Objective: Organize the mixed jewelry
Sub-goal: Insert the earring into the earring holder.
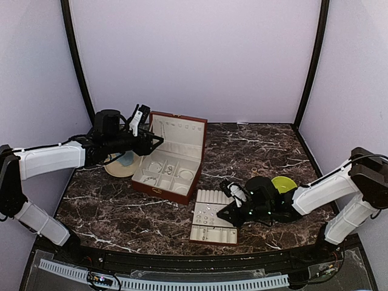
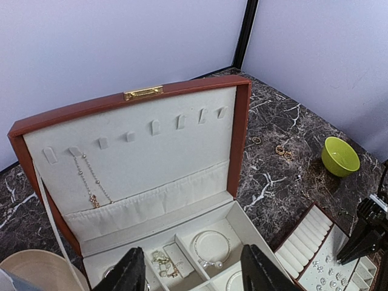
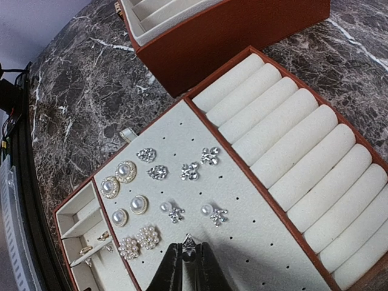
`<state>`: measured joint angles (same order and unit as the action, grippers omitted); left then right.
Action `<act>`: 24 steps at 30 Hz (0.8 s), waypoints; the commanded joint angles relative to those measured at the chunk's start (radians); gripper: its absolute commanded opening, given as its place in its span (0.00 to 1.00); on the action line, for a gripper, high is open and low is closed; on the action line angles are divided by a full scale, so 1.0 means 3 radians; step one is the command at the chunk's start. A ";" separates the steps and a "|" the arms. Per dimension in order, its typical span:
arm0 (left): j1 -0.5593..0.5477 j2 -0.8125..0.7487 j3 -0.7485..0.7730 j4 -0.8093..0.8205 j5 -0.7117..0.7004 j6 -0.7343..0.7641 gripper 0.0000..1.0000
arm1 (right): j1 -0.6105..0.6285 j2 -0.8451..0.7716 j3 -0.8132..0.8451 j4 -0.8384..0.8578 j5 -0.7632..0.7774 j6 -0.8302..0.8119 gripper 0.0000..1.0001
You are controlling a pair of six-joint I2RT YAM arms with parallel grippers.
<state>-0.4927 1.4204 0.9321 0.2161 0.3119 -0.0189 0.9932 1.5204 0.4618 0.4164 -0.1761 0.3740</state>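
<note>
1. Right wrist view: right tool (image 3: 188, 267) is all but closed, its tips pinching a small silvery stud (image 3: 189, 242) at the middle of the tray's perforated pad. Can't tell whether the stud touches the pad.
2. Same pad on the slotted tray (image 3: 291, 151) holds pearl studs (image 3: 126, 171) on the left and crystal studs (image 3: 190, 171) mid-pad. The ring rolls are to the right.
3. Left wrist view: left tool (image 2: 194, 273) is open with nothing between its fingers, and hovers over the front compartments of the open box (image 2: 239, 139).
4. In the box: bracelet (image 2: 212, 247) in one compartment, small pieces (image 2: 162, 262) in the next one left, thin chain (image 2: 91, 182) hanging inside the lid.
5. Gold rings (image 2: 282, 150) lie loose on the surface (image 2: 273, 182), right of the box and near the green bowl (image 2: 339, 156).
6. Top view: tray sits just in front of the box's right corner. The tools are well apart.
</note>
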 commanded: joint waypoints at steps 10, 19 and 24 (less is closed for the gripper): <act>0.0020 -0.0111 -0.0038 0.0093 0.0056 0.0002 0.57 | 0.0173 -0.0059 0.0285 -0.0719 0.0379 -0.0274 0.09; 0.0017 -0.0105 -0.0034 0.0093 0.0078 -0.0012 0.57 | 0.0308 0.0030 0.0419 -0.0795 0.0487 -0.0300 0.09; 0.0017 -0.0107 -0.0039 0.0092 0.0082 -0.0021 0.57 | 0.0325 0.0066 0.0477 -0.0819 0.0525 -0.0303 0.10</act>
<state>-0.4927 1.4208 0.9321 0.2165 0.3206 -0.0200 1.0748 1.5230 0.5804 0.1963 -0.0353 0.2913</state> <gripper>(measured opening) 0.572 0.095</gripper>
